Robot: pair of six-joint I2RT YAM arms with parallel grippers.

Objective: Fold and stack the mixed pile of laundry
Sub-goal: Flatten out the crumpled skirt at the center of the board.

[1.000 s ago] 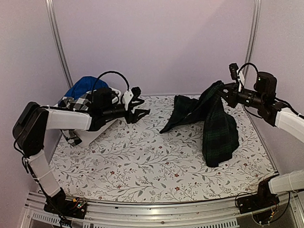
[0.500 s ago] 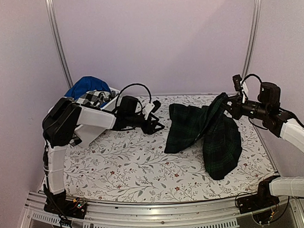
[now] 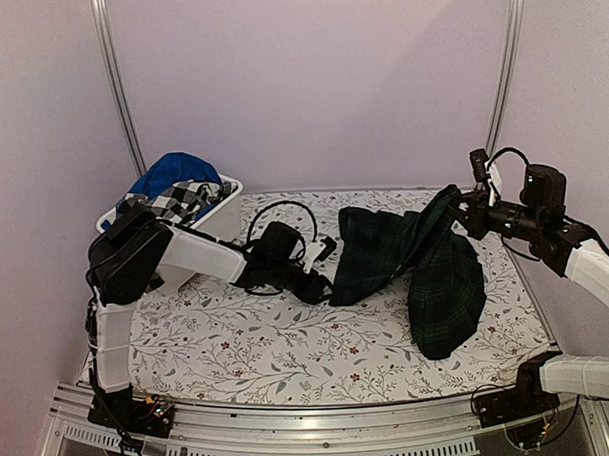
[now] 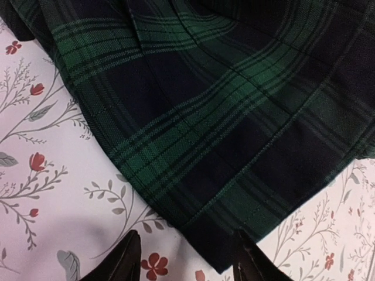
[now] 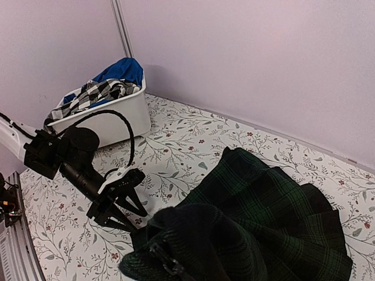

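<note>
Two pincers: left pincer [image 4: 186, 260] spread at tartan garment [image 3: 441, 273] hem; right pincer [image 3: 464, 208] pinching same garment aloft.

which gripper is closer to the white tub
Left. The left gripper sits right of the white tub, at the tartan garment's edge; the right gripper grips that garment farther right.

The left arm stretches low with its left hand [image 3: 321, 283] spread apart, while the right hand [image 3: 454, 206] is raised and pinched closed.
</note>
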